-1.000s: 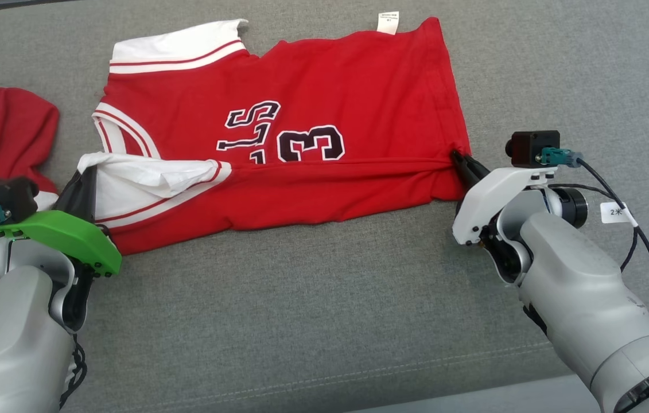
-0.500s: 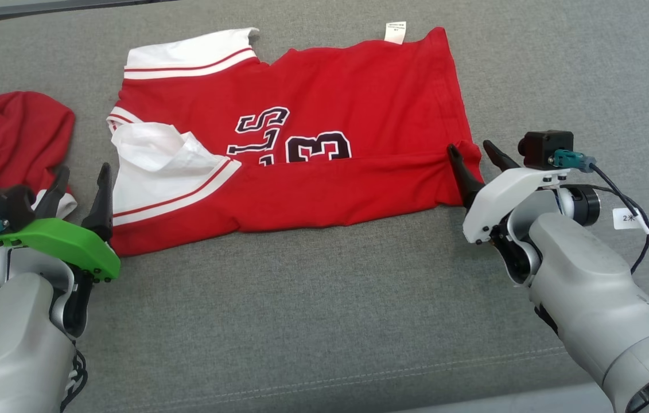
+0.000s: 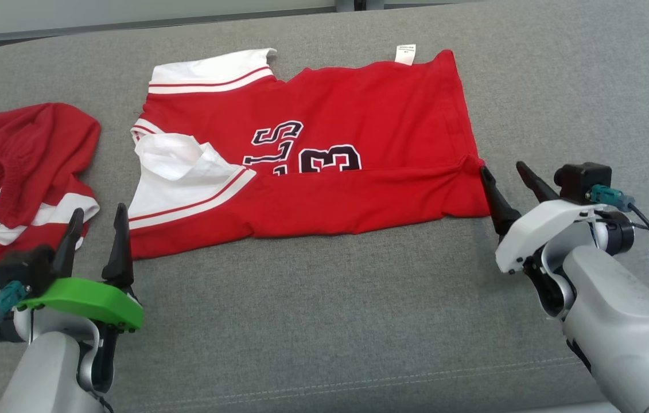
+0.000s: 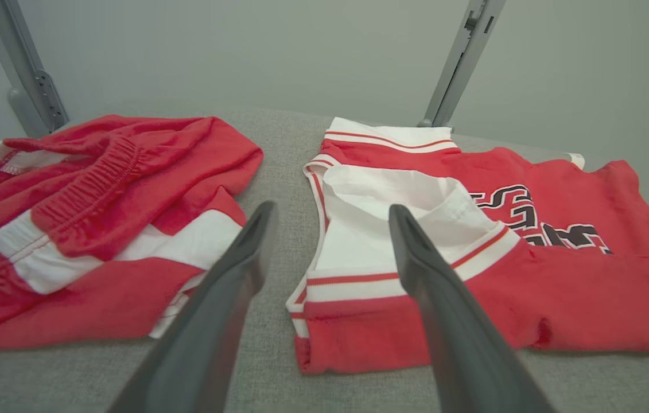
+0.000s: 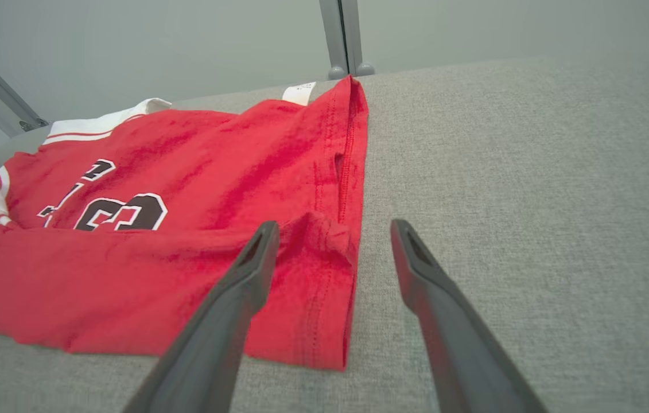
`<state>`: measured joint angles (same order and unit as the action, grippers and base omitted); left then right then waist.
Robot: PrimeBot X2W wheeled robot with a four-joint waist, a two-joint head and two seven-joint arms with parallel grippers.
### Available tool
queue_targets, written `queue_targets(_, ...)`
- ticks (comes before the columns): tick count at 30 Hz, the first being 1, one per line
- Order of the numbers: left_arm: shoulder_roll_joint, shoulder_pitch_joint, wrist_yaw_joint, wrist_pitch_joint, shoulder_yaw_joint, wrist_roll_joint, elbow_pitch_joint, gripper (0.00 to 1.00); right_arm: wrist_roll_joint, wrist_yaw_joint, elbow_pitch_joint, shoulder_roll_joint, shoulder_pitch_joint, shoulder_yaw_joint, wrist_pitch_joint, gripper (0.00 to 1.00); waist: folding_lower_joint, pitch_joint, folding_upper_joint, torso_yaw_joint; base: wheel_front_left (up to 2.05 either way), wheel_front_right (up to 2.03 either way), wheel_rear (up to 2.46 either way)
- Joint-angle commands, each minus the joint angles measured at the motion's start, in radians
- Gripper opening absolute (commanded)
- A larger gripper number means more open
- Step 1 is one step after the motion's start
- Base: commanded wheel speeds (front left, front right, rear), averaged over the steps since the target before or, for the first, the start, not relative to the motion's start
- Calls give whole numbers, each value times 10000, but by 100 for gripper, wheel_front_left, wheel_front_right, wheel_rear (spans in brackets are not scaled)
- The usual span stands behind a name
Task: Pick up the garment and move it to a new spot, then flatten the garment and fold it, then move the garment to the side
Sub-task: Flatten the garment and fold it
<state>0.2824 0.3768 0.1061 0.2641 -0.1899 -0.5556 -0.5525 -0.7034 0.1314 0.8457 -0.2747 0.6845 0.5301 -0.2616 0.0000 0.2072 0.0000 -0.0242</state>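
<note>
Just beside right hand, garment

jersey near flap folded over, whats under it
More of the jersey, its black number cut off by the folded flap. The print's lower part is covered and cannot be seen.

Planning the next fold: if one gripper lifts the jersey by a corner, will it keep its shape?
Probably not: the jersey lies limp and wrinkled, so it would likely sag and unfold. It looks thin, so probably light. Pushed on the grey surface, it may bunch rather than slide.
</note>
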Motion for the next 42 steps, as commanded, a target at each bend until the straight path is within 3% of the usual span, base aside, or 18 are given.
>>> queue_targets(1,-44,-223,-32,4,112,221,154,100,186,-14,-90,-35,-255,-99,-40,100,0,-12,0,4,0,0,0)
queue_targets(7,-504,-967,55,3,675,984,627,100,753,-14,-473,57,-1168,-764,-41,100,0,-38,0,-1,0,0,0)
queue_targets(15,-719,-711,172,3,847,1474,-23,100,1040,-14,-295,400,-1319,-910,-42,100,0,113,0,-90,0,0,0)
queue_targets(24,-676,-115,241,4,796,1654,-1375,100,1274,-14,-110,682,-1037,-920,-42,100,0,421,0,-266,0,0,0)
queue_targets(36,-705,95,249,4,261,1909,-1921,100,1387,-14,295,854,-913,-1014,-43,100,0,464,0,-248,0,0,0)
queue_targets(37,-723,79,249,4,212,1907,-1975,97,1398,-14,320,880,-896,-1019,-43,100,0,459,0,-241,0,0,0)
queue_targets(38,-734,73,249,4,164,1893,-2020,84,1415,-14,344,908,-878,-1028,-43,100,0,455,0,-236,0,0,0)
queue_targets(39,-737,78,250,4,134,1876,-2057,82,1450,-14,365,927,-856,-1019,-43,100,0,457,0,-230,0,0,0)
queue_targets(42,-730,127,250,4,110,1816,-2128,96,1590,-14,427,998,-800,-1027,-43,100,0,481,0,-209,0,0,0)
